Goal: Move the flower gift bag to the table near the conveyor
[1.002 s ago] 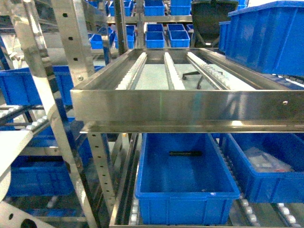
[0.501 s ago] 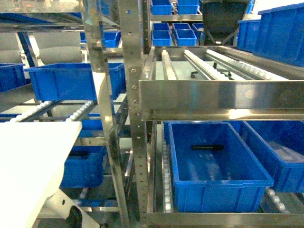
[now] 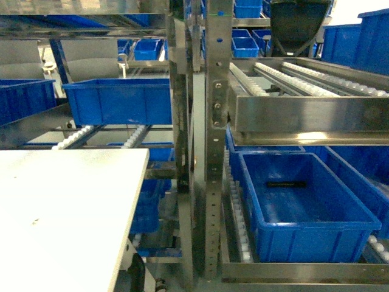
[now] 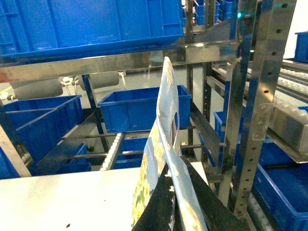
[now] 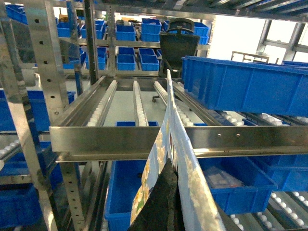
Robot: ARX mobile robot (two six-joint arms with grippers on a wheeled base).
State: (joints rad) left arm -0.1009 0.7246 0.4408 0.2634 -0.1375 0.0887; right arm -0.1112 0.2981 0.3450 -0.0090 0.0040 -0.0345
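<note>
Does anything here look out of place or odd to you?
Only one item: a small black object lies alone in the blue bin on the rack's lower shelf. What it is can't be made out. Nothing looks spilled or broken.

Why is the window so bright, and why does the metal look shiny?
Right wrist view: daylight blows the window out to white, and the conveyor front rail carries soft glare. Head view: the rail mirrors the lights and the table looks washed out. Left wrist view: the gripper is close and slightly blurry.
</note>
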